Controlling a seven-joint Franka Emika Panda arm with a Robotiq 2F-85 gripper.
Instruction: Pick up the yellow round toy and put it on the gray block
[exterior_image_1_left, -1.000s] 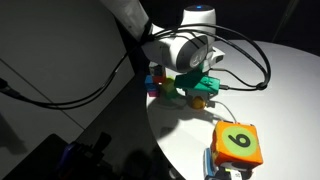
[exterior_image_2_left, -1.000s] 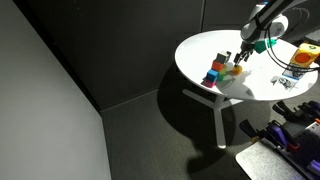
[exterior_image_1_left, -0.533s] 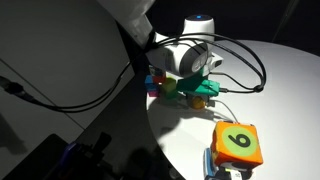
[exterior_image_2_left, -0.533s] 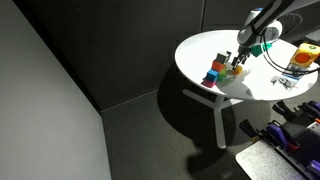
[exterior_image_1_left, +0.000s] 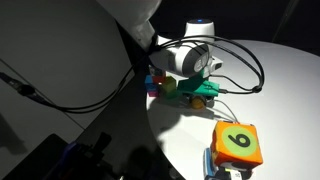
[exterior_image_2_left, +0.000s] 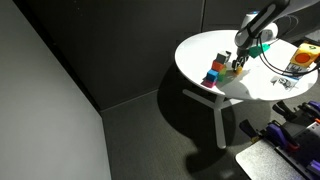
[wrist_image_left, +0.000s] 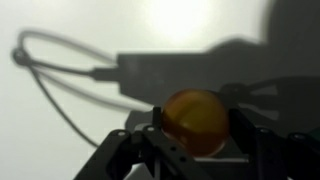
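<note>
The yellow round toy, seemingly amber-orange.

In the wrist view my claw is blurred and cut off by the bottom edge. Its dark links hide the lower part of the yellow round toy between them. In an exterior view my wrist covers claw and part of the small blocks. In an exterior view the small blocks are tiny but differ in colour, so I can tell which is the gray block. The numeral on the large cube could be 6 or 9.
</note>
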